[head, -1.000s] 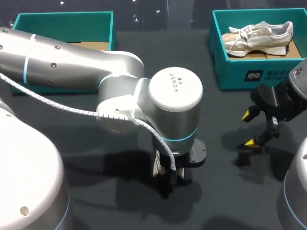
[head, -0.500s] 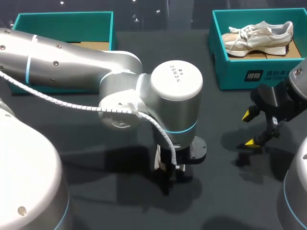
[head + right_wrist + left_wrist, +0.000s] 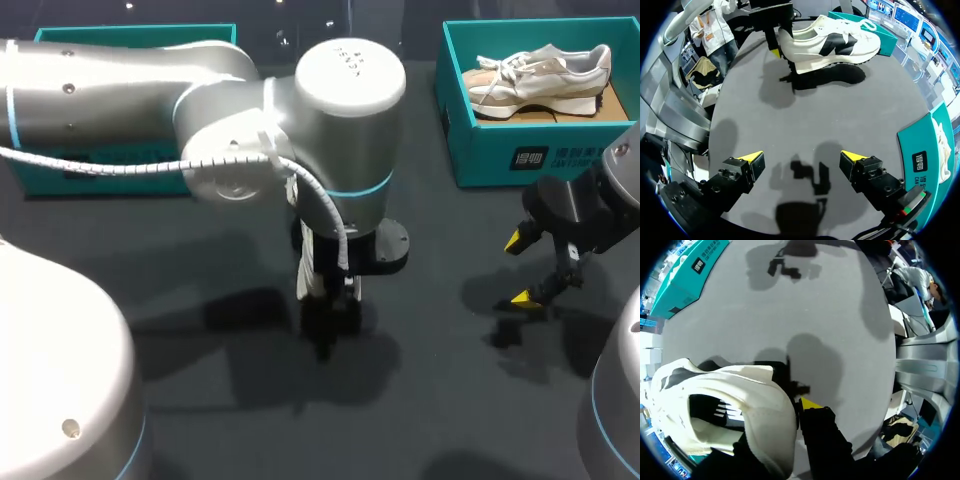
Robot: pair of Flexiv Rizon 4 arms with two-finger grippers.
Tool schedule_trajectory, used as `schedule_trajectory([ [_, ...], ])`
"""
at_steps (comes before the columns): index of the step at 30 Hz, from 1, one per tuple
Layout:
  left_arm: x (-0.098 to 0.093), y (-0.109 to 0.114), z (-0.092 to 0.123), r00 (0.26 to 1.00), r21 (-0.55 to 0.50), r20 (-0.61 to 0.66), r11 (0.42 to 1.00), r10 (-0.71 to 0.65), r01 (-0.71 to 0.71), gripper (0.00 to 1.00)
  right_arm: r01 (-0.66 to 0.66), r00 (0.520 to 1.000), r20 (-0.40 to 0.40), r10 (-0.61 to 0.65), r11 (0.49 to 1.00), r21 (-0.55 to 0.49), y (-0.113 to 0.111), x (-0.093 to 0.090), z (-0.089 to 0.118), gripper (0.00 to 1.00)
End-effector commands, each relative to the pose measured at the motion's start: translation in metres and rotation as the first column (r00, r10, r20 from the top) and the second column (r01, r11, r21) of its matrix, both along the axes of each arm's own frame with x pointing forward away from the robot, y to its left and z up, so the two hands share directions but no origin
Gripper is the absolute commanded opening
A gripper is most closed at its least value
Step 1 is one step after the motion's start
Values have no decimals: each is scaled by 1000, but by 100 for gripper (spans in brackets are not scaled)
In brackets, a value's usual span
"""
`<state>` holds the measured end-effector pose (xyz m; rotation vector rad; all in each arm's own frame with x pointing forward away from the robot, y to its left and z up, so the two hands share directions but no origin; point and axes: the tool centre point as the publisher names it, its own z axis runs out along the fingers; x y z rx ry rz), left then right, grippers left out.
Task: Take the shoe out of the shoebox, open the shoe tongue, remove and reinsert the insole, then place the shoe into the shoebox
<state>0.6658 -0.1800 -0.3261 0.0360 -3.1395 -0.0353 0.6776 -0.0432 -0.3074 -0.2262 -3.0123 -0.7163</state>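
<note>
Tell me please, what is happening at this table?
The left gripper holds a white shoe by its heel, lifted clear of the table, with its shadow below it. The right gripper is open and empty, hanging over bare table near the right shoebox, where a second shoe lies. Whether the insole is in the held shoe, I cannot tell.

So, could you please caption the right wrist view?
Right gripper open above the table; ahead, left gripper holds a white shoe.
</note>
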Motion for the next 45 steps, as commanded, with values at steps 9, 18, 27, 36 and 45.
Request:
schedule_trajectory([
  [9,6,20,67,1000,-20,7,1000,-4,4,0,2,1000,2,-2,1000,-3,0,-2,0,100],
  [18,33,49,101,1000,-76,-14,997,20,-21,0,2,1000,2,-2,1000,-3,0,-2,0,100],
  [27,122,132,151,999,-75,-36,997,18,-21,0,2,1000,2,-2,1000,-3,0,-2,0,100],
  [36,122,132,151,999,-75,-36,997,18,-21,0,2,1000,2,-2,1000,-3,0,-2,0,100],
  [45,129,132,154,999,-77,-40,997,15,-18,0,2,1000,2,-2,1000,-3,0,-2,0,100],
])
